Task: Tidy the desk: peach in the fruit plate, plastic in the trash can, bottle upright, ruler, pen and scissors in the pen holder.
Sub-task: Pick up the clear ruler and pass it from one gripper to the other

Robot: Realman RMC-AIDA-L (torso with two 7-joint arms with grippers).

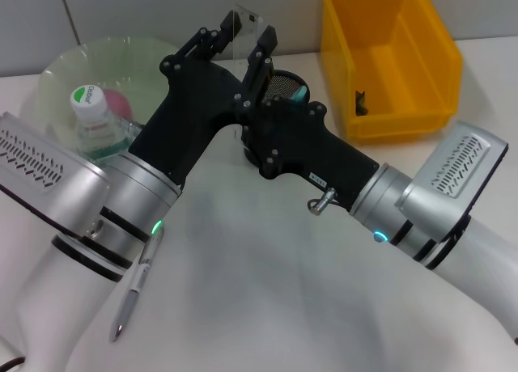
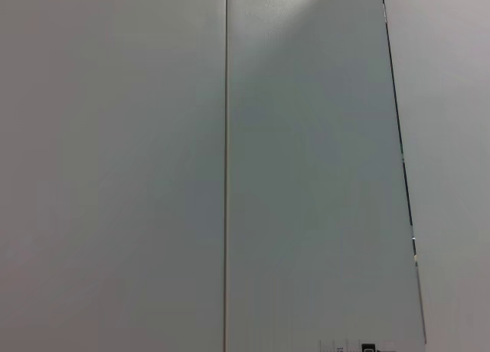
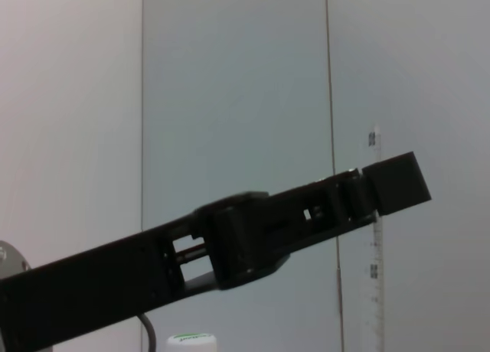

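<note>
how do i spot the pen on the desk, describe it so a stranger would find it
Start at the left arm's big silver housing on the near side of the white desk. The pen lies flat just beside it, slim and silver-grey. It is the only loose thing there, far from the plate and bin.

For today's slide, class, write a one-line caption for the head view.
Left gripper lifts clear ruler above pen holder; pen lies on the desk.

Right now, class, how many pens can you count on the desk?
1. A silver pen lies on the desk beside the left arm. Others may be hidden behind the arms.
</note>
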